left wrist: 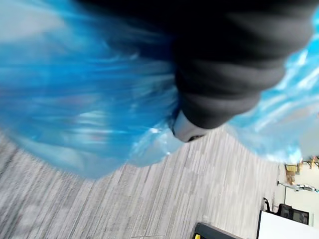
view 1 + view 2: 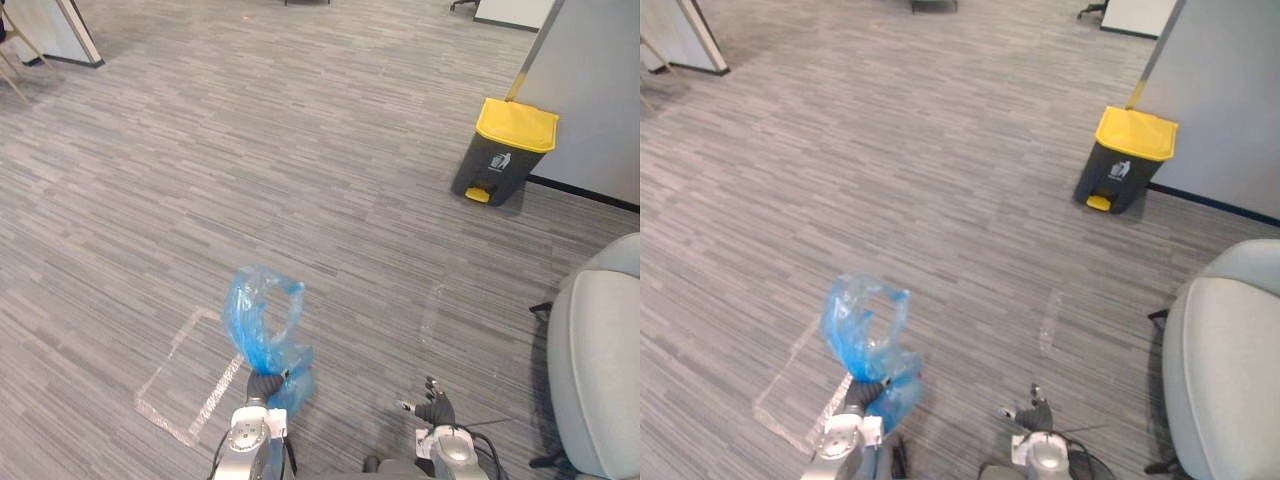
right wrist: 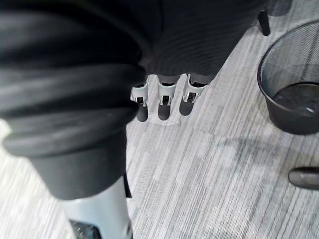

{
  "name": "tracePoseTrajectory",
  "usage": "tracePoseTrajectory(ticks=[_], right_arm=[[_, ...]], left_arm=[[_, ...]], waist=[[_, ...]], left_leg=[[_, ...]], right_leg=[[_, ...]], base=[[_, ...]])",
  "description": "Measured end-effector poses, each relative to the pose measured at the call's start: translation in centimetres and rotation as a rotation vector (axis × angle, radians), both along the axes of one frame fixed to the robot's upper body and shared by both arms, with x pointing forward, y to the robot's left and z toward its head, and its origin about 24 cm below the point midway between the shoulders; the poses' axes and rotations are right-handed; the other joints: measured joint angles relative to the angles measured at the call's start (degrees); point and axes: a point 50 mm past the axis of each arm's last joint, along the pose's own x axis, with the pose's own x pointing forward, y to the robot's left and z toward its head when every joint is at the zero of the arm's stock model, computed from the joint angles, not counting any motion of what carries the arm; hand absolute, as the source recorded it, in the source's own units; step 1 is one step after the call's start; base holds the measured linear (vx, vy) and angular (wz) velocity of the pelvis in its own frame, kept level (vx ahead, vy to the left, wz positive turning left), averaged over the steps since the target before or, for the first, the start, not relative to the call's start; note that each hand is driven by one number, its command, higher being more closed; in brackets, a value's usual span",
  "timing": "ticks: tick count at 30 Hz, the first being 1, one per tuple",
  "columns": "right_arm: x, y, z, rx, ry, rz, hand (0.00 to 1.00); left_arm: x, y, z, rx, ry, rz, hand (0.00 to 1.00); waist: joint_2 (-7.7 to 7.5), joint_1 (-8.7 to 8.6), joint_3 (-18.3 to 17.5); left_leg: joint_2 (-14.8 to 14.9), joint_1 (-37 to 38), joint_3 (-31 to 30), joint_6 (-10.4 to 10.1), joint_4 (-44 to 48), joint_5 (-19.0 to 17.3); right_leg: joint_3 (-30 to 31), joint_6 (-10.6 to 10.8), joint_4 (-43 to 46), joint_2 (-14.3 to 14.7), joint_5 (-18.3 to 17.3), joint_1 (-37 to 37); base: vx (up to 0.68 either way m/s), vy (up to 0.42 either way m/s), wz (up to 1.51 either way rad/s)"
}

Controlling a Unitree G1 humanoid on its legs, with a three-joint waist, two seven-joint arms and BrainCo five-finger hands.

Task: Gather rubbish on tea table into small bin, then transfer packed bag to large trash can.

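Head views, left hand: my left hand (image 2: 266, 385) sits low at 11 o'clock, fingers closed round the bunched neck of the blue bag (image 2: 262, 320). The bag billows up above my fist, off the floor.
Head views, right hand: my right hand (image 2: 437, 405) hangs low at 1 o'clock, fingers loosely spread, holding nothing.
Head views, target: the large trash can (image 2: 500, 165), dark grey, stands at 1 o'clock, well apart from me, its yellow lid (image 2: 517, 123) down and a yellow pedal (image 2: 478, 194) at its foot.
Left wrist view: blue plastic crowds round my dark ribbed cover. My fingers are hidden here.
Right wrist view: my fingers (image 3: 162, 97) hang relaxed and empty. The small bin (image 3: 284, 117), black mesh, stands nearby on the floor.
Risk, grip: the thin plastic could slip through my fist while I walk, spilling the rubbish.
Risk, lid: with the lid closed, the bag cannot go in until the pedal is pressed or the lid lifted.
Risk, path: a grey chair (image 2: 600, 370) at 3 o'clock could catch my right arm.
Surface: grey striped carpet (image 2: 300, 180), with a clear tape outline (image 2: 190, 375) at 10 o'clock.
Room: open office floor, with a grey wall (image 2: 600, 90) behind the can.
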Motion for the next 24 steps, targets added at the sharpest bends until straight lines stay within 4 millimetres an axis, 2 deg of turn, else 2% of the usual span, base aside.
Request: tracePoseTrajectory(ticks=[1,2,3,4,5,7,8,9,10,11,12,13,14,15,16,17,18,20,21,22,24], right_arm=[[-0.6,0.3,-0.2,0.009,0.015,-0.005,0.0],[-0.6,0.6,-0.2,0.016,0.014,0.002,0.0],[-0.4,0.8,-0.1,0.02,0.006,0.005,0.0],[-0.2,1.0,0.2,0.024,-0.013,0.004,0.0],[0.0,1.1,0.3,0.025,-0.027,0.005,0.0],[0.0,1.1,0.3,0.024,-0.021,0.004,0.0],[0.2,1.0,0.2,0.021,-0.021,0.006,0.0],[0.4,0.9,0.2,0.019,-0.021,0.009,0.0],[1.1,0.6,0.3,0.006,-0.025,0.02,0.0],[1.2,0.4,0.3,0.0,-0.021,0.023,0.0],[1.6,0.1,0.2,-0.01,-0.013,0.026,0.0],[1.3,0.0,0.0,-0.012,0.004,0.022,0.0],[0.8,-0.5,-0.3,-0.008,0.022,-0.002,0.0],[1.7,-0.9,0.1,-0.021,-0.001,-0.011,0.0],[1.9,-1.4,0.3,-0.04,-0.005,-0.011,0.0],[1.6,-1.6,0.1,-0.043,0.005,-0.015,0.0],[1.4,-1.7,0.1,-0.04,0.007,-0.026,0.0],[0.6,-1.4,-0.2,-0.026,0.028,-0.051,0.0],[0.3,-1.2,-0.2,-0.018,0.024,-0.06,0.0],[0.3,-1.0,-0.2,-0.008,0.024,-0.07,0.0],[0.0,-0.8,-0.3,0.015,0.03,-0.094,0.0]], left_arm=[[0.1,0.2,0.1,0.008,-0.002,-0.001,1.0],[0.1,0.4,0.1,0.014,-0.003,-0.005,1.0],[0.2,0.4,0.2,0.018,-0.004,-0.012,1.0],[0.2,0.3,0.3,0.028,-0.01,-0.032,1.0],[0.3,0.2,0.3,0.037,-0.01,-0.054,1.0],[0.6,0.0,0.6,0.037,-0.025,-0.066,1.0],[1.0,0.0,0.8,0.039,-0.035,-0.066,1.0],[1.2,0.1,0.9,0.041,-0.041,-0.066,1.0],[1.9,0.4,1.0,0.05,-0.05,-0.047,1.0],[2.0,0.6,1.0,0.056,-0.049,-0.04,1.0],[2.3,1.0,0.9,0.066,-0.042,-0.031,1.0],[2.2,1.4,0.7,0.081,-0.033,-0.032,1.0],[2.0,1.8,0.3,0.092,-0.01,-0.027,1.0],[2.0,1.6,0.0,0.08,0.006,-0.015,1.0],[1.9,1.4,0.0,0.073,0.004,-0.015,1.0],[2.0,1.1,0.2,0.061,-0.01,-0.013,1.0],[1.9,0.9,0.2,0.054,-0.012,-0.014,1.0],[1.9,0.1,0.3,0.026,-0.016,-0.011,1.0],[1.4,-0.5,0.3,-0.005,-0.016,-0.004,1.0],[1.2,-0.6,0.3,-0.015,-0.017,0.0,1.0],[0.8,-0.6,0.3,-0.029,-0.013,0.004,1.0]], waist=[[-1.16,-0.08,0.03],[-1.2,0.26,0.39],[-1.31,0.25,0.46],[-1.46,-0.25,0.63],[-1.32,-1.51,0.76],[-1.84,-1.77,0.76],[-1.78,-2.09,0.78],[-1.72,-2.47,0.81],[-0.7,-3.7,1.39],[-0.2,-3.82,1.7],[0.49,-4.21,2.15],[-0.2,-4.22,1.98],[-0.58,-4.33,2.56],[1.6,-4.11,3.45],[2.28,-4.65,3.33],[2.8,-4.41,3.26],[2.83,-4.37,3.27],[2.81,-4.18,3.32],[2.31,-3.62,3.6],[2.1,-3.36,3.62],[0.97,-2.41,3.38]], left_leg=[[-0.44,1.29,2.02,0.2,-0.17,-1.2],[-0.43,3.86,5.16,0.91,-1.35,-2.22],[-0.7,5.33,6.67,1.18,-2.29,-2.47],[-1.28,7.81,8.2,1.6,-3.89,-3.0],[-1.43,10.31,9.39,1.68,-5.09,-3.67],[-1.46,14.29,10.81,1.69,-7.1,-4.42],[-1.26,15.9,10.99,1.44,-7.96,-4.78],[-0.94,16.09,11.18,1.28,-7.96,-4.76],[0.3,16.96,11.12,0.93,-8.69,-5.16],[0.74,17.6,11.07,0.86,-9.2,-5.12],[1.16,18.64,10.51,0.57,-10.35,-4.98],[0.06,20.13,9.81,0.17,-11.43,-4.82],[-0.18,23.21,7.92,-1.8,-11.98,-6.1],[1.49,24.51,7.44,-2.69,-11.7,-6.05],[2.19,24.25,6.16,-3.73,-9.27,-5.19],[3.86,22.33,5.41,-3.9,-2.94,-4.56],[4.71,20.71,4.51,-4.29,1.21,-3.84],[8.0,14.15,0.99,-5.21,18.69,1.78],[9.74,9.4,0.73,-5.32,30.72,0.79],[10.24,7.09,1.18,-4.7,34.51,-0.33],[10.43,1.78,4.18,-2.67,34.9,-2.84]], right_leg=[[1.41,0.76,3.71,-0.95,-0.74,-1.76],[2.74,0.97,15.28,-1.48,-0.59,-6.87],[3.06,1.58,21.9,-1.86,0.37,-10.43],[2.75,2.98,32.26,-2.73,3.08,-15.98],[0.7,2.61,38.66,-3.55,3.84,-19.26],[-4.5,0.42,41.15,-4.56,2.61,-21.83],[-8.32,-0.27,39.4,-4.46,0.44,-23.41],[-9.94,-0.52,37.55,-4.38,-0.26,-24.11],[-13.75,-1.27,29.07,-2.95,-0.17,-26.01],[-14.1,-1.83,25.7,-2.03,0.56,-26.2],[-14.42,-2.56,15.53,0.47,4.35,-26.18],[-13.87,-2.76,5.85,1.26,10.68,-24.97],[-13.05,-8.93,6.07,1.46,16.76,-24.11],[-13.58,-8.95,8.94,2.54,15.69,-24.15],[-13.77,-9.12,10.6,2.7,11.16,-23.81],[-14.23,-9.33,12.04,3.25,8.21,-23.02],[-14.59,-8.93,12.09,3.41,6.81,-22.06],[-14.54,-9.55,9.87,4.78,5.2,-16.69],[-14.1,-10.0,6.99,5.98,4.49,-12.1],[-13.53,-10.21,5.41,6.38,4.05,-9.65],[-12.45,-10.23,2.05,6.66,3.57,-5.77]], base=[[0.26,0.243,-0.95],[0.18,0.185,-1.04],[0.23,0.262,-1.07],[0.25,0.237,-0.66],[0.22,0.184,-0.52],[0.31,0.066,-0.4],[0.4,0.028,-0.27],[0.44,-0.067,0.03],[0.41,-0.094,0.14],[0.53,-0.124,0.14],[0.41,-0.094,0.06],[0.53,-0.134,0.1],[0.52,-0.132,-0.08],[0.5,-0.143,-0.05],[0.46,-0.179,-0.14],[0.35,-0.192,0.09],[0.52,-0.303,0.14],[0.48,-0.24,0.12],[0.42,-0.119,-0.19],[0.4,-0.09,-0.32],[0.36,-0.053,-0.41]])
